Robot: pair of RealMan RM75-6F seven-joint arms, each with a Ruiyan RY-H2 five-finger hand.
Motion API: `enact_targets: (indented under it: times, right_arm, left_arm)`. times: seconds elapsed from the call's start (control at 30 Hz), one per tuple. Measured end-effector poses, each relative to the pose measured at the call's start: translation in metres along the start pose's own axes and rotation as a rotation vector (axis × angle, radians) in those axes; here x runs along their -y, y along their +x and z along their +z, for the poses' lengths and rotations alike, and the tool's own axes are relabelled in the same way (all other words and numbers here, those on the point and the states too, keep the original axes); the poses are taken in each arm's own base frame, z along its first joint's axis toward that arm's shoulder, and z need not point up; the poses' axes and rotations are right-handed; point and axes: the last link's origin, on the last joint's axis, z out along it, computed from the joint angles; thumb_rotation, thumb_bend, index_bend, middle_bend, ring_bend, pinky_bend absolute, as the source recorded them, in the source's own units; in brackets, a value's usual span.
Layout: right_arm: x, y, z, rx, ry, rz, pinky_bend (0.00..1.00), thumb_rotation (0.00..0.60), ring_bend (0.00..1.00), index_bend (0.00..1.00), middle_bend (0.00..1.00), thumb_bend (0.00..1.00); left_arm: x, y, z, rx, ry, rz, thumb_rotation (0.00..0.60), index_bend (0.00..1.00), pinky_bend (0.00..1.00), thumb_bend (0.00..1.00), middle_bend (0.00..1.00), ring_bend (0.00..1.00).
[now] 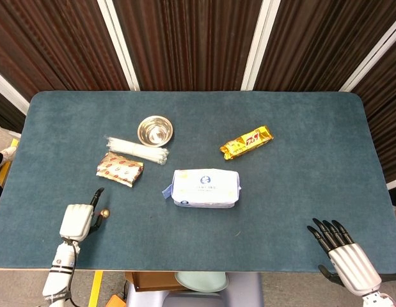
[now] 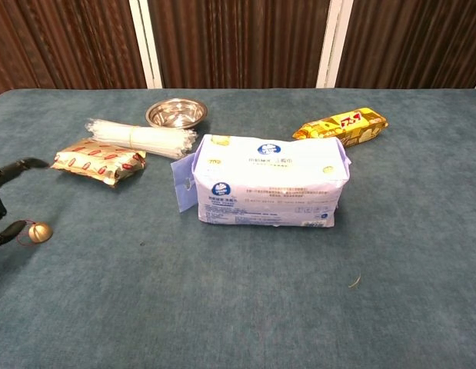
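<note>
Small brass bell (image 1: pixel 105 213), round and shiny, lies on the felt table (image 1: pixel 300 173) just right of the left hand (image 1: pixel 77 220), at its fingertips. Chest view shows that hand's fingers (image 2: pixel 22 164) spread above the bell, gripping nothing. Beyond it: crinkled foil snack packet (image 1: pixel 119 169). Right hand (image 1: pixel 348 256), head view only, fingers spread, well apart.

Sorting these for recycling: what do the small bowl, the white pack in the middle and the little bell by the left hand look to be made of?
Small bowl: polished metal, probably steel, with bright mirror-like reflections. White pack: soft plastic film, glossy and creased, printed; likely tissues. Little bell: brass-coloured shiny metal, apparently, next to the left hand.
</note>
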Motion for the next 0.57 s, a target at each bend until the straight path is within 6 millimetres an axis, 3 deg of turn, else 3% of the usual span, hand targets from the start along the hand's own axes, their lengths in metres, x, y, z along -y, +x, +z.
enact_targets:
  times: [0.07, 0.13, 0.17, 0.2, 0.27, 0.43, 0.57]
  right_arm:
    - [-0.001, 0.002, -0.001, -0.011, -0.002, 0.004, 0.00, 0.600, 0.00, 0.00, 0.00, 0.36]
    - [-0.003, 0.004, -0.002, -0.022, -0.007, 0.009, 0.00, 0.600, 0.00, 0.00, 0.00, 0.36]
    - [-0.003, 0.005, -0.003, -0.026, -0.009, 0.011, 0.00, 0.600, 0.00, 0.00, 0.00, 0.36]
    - [-0.004, 0.006, -0.004, -0.029, -0.009, 0.013, 0.00, 0.600, 0.00, 0.00, 0.00, 0.36]
    - [-0.005, 0.008, -0.005, -0.033, -0.012, 0.018, 0.00, 0.600, 0.00, 0.00, 0.00, 0.35]
    - [-0.007, 0.010, -0.006, -0.042, -0.013, 0.023, 0.00, 0.600, 0.00, 0.00, 0.00, 0.35]
    - [-0.008, 0.012, -0.007, -0.037, -0.008, 0.032, 0.00, 0.600, 0.00, 0.00, 0.00, 0.36]
  left_arm:
    - [0.002, 0.013, -0.011, -0.018, -0.004, -0.026, 0.600, 0.00, 0.69, 0.42, 0.61, 0.65]
    - [0.007, 0.029, -0.029, -0.029, -0.006, -0.055, 0.600, 0.00, 0.38, 0.42, 0.25, 0.27]
    - [0.011, 0.036, -0.039, -0.029, -0.006, -0.064, 0.600, 0.00, 0.24, 0.42, 0.12, 0.12]
    - [0.016, 0.043, -0.051, -0.028, -0.004, -0.069, 0.600, 0.00, 0.15, 0.42, 0.05, 0.05]
    - [0.031, 0.060, -0.083, -0.036, 0.004, -0.069, 0.600, 0.00, 0.05, 0.42, 0.00, 0.00]
    - [0.050, 0.090, -0.151, -0.141, 0.012, -0.090, 0.600, 0.00, 0.03, 0.41, 0.00, 0.00]
    - [0.047, 0.100, -0.172, -0.186, -0.031, -0.128, 0.600, 0.00, 0.03, 0.41, 0.00, 0.00]
